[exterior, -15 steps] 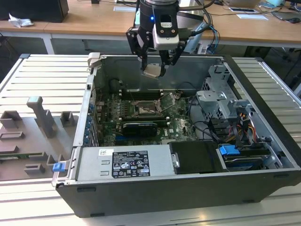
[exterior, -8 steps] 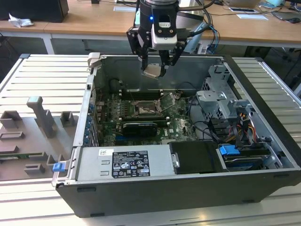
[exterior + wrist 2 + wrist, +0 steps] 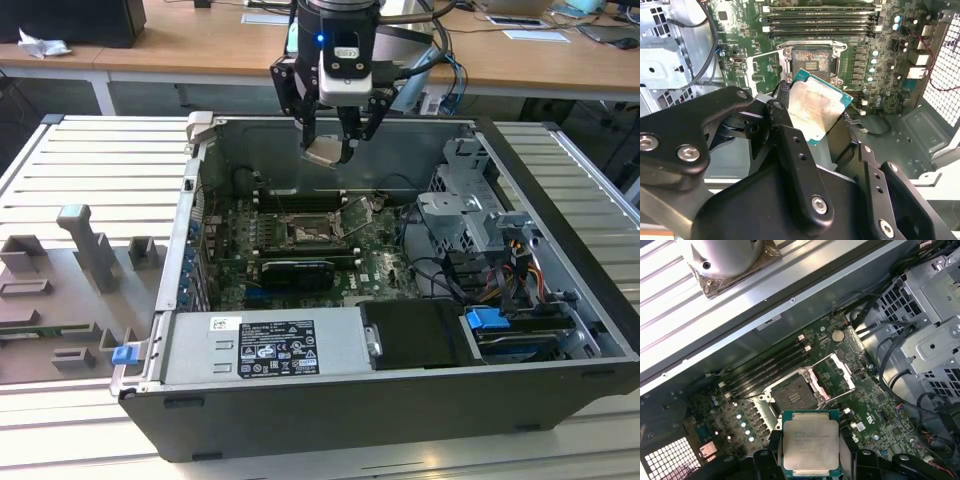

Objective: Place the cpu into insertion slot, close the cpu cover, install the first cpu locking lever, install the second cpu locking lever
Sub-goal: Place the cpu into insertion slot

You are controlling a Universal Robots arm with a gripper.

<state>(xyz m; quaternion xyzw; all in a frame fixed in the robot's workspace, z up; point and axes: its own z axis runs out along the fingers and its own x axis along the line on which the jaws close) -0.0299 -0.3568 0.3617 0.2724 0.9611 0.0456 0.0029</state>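
Leftmost in the exterior view, a grey moulded fixture plate (image 3: pixel 60 300) is laid on the slatted table (image 3: pixel 100 160), and a small blue clip (image 3: pixel 124 353) is seen at its edge nearest the computer case (image 3: pixel 300 420). The case is laid on its side with the side panel off, so that its contents are exposed. Along its near wall a silver power supply (image 3: pixel 265 345) is mounted, and beyond this the green motherboard (image 3: pixel 380 265) is seated on the case floor. On the board, long black memory slots (image 3: pixel 300 200) are set toward the far wall, and a black expansion card (image 3: pixel 295 270) is fitted nearer the power supply. Between these the insertion slot (image 3: pixel 305 232) is found uncovered, its dark centre exposed. The cpu cover (image 3: pixel 357 216) is swung up on its hinge just beside the slot, toward the exterior view's right. Above the board, near the far wall, the gripper (image 3: pixel 330 150) is clamped on the cpu (image 3: pixel 325 151), which is held tilted and well apart from the slot. In both wrist views the chip's pale metal top (image 3: pixel 815 107) (image 3: pixel 811 442) is seen pinched between the black fingers (image 3: pixel 795 150). Further right, a metal drive cage (image 3: pixel 470 200) is fixed inside the case, with bundled cables (image 3: pixel 520 270) and a blue connector (image 3: pixel 483 320) lodged beside it.
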